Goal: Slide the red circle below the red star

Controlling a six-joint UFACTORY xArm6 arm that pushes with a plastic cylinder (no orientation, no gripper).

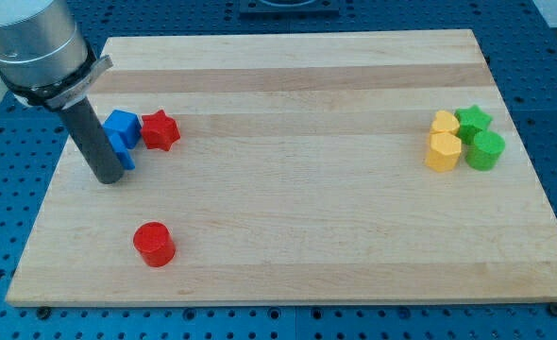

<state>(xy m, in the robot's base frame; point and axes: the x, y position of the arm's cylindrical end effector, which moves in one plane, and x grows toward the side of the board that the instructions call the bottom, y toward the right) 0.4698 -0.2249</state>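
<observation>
Take the red star-shaped block (160, 129) as your landmark: it sits near the left edge of the pale wooden worktop (288, 217), in its upper half. Touching the star on the view's left you see a blue cube-like block (121, 125), with a second blue block (124, 153) just below that one, partly hidden so its shape is unclear. Your tool here is a straight dark rod with nothing to open or close, and it holds nothing; my tip (109, 178) rests on the worktop to the lower left of the star, pressed against the hidden blue block. The red circle, a short red cylinder (153, 244), lies well below the star toward the view's bottom, almost straight under it and apart from every other block and from the tip. Far to the right of the star, near the opposite edge, a cluster huddles together: two yellow blocks (443, 149) stacked top to bottom, a green star (472, 119) and a green cylinder (486, 149) beside them.
</observation>
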